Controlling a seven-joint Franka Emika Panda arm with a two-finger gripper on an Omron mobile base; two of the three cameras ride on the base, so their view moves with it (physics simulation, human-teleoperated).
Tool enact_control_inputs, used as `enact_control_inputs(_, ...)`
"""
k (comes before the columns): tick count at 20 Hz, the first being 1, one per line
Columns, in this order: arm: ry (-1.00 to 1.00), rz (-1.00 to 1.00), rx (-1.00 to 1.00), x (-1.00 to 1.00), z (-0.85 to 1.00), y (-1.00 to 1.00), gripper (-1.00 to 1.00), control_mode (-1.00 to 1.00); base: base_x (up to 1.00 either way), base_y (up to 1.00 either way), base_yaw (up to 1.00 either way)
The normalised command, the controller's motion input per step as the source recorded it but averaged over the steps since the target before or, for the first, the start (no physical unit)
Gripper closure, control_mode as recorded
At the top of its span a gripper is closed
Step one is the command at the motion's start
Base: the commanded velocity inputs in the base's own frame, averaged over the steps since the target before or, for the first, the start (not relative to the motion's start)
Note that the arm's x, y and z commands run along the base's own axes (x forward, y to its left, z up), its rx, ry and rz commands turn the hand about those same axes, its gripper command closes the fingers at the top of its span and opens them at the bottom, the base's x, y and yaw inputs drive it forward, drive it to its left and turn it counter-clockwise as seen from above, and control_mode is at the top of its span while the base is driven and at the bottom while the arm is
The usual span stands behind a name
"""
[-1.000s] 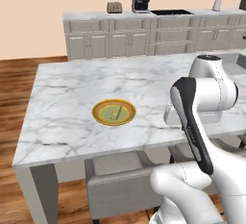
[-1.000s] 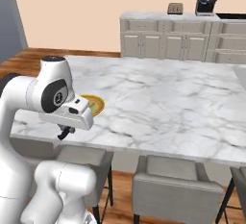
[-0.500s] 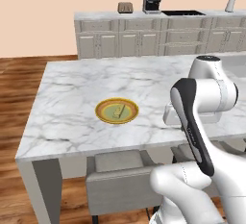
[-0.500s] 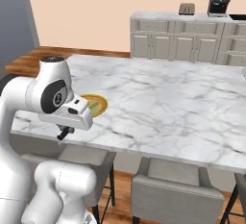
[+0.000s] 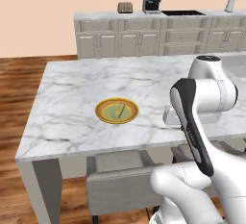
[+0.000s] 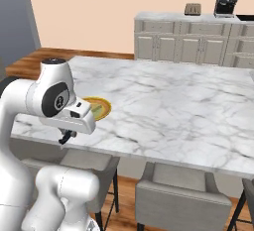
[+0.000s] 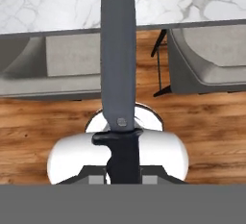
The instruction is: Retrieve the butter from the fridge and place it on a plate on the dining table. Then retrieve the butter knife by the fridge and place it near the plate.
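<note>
Clamped on the butter knife [image 7: 118, 64], my gripper [image 7: 123, 166] is hanging off the near edge of the dining table [image 5: 86, 91], blade pointing at it. Butter [image 5: 120, 111] is lying on the plate [image 5: 116, 111], so I'm aiming to lower the knife flat just beside its rim. My base has rolled, shifting both views since earlier.

The butter [image 5: 120, 110], a small pale-yellow stick, lies slanted on the greenish centre of the round orange-rimmed plate [image 5: 103, 112], which sits flat on the white marble bench [image 5: 72, 93] near its front edge. The butter knife [image 7: 118, 64], with grey blade and dark handle, is clamped in the end effector [image 7: 123, 172], its blade pointing away towards the bench edge.
</note>
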Motion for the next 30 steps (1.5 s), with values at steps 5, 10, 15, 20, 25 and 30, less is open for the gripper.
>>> enact_control_inputs(5, -0.07, -0.02, 0.0, 0.61, 0.0, 0.0, 1.0, -1.0, 0.0, 0.0, 0.0)
enact_control_inputs(10, -0.01, -0.03, 0.0, 0.93, 0.0, -0.06, 1.0, -1.0, 0.0, 0.0, 0.0)
enact_control_inputs(15, 0.03, -0.06, 0.0, 1.0, -0.12, -0.65, 1.0, -1.0, 0.0, 0.0, 0.0)
enact_control_inputs(20, -0.02, -0.01, 0.0, 0.99, -0.43, -0.18, 1.0, -1.0, 0.0, 0.0, 0.0)
enact_control_inputs(25, -0.06, 0.0, 0.0, 0.88, -0.59, 0.0, 1.0, -1.0, 0.0, 0.0, 0.0)
enact_control_inputs(30, -0.11, 0.0, 0.0, 0.67, -0.67, 0.0, 1.0, -1.0, 0.0, 0.0, 0.0)
